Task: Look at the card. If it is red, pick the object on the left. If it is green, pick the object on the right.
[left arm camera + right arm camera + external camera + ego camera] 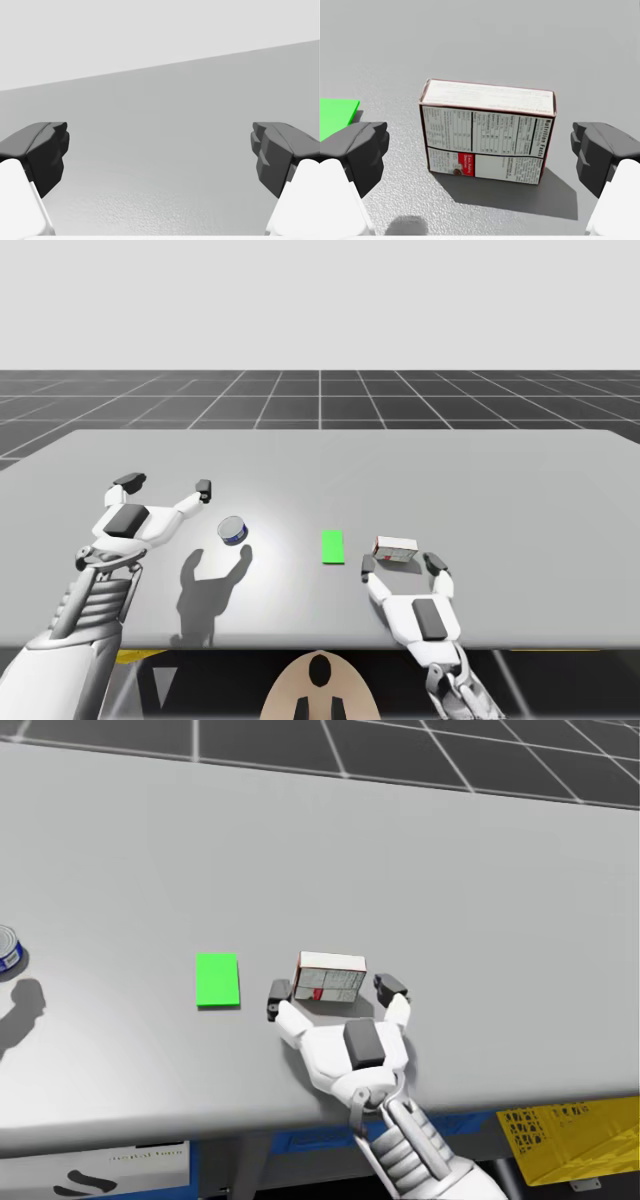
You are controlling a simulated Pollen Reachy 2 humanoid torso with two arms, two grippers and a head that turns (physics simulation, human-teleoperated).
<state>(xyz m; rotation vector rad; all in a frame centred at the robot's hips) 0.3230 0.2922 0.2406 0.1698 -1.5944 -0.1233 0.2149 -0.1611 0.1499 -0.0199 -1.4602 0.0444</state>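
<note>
card (333, 547) green → target = box (487, 132) on right, sitting on worktop (500, 490) | my right gripper (334, 990): fingers (357, 150) wide, straddling box, no contact | my left gripper (167, 484): wide, near can (233, 531) | todo: close, lift

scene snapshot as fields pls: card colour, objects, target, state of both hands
card: green card, flat on the table between the two objects
left object: blue can
right object: white box, close beside the card
target: white box, since the card is green
right hand: open, one finger on either side of the white box, not touching it
left hand: open, holding nothing, apart from the blue can
</note>
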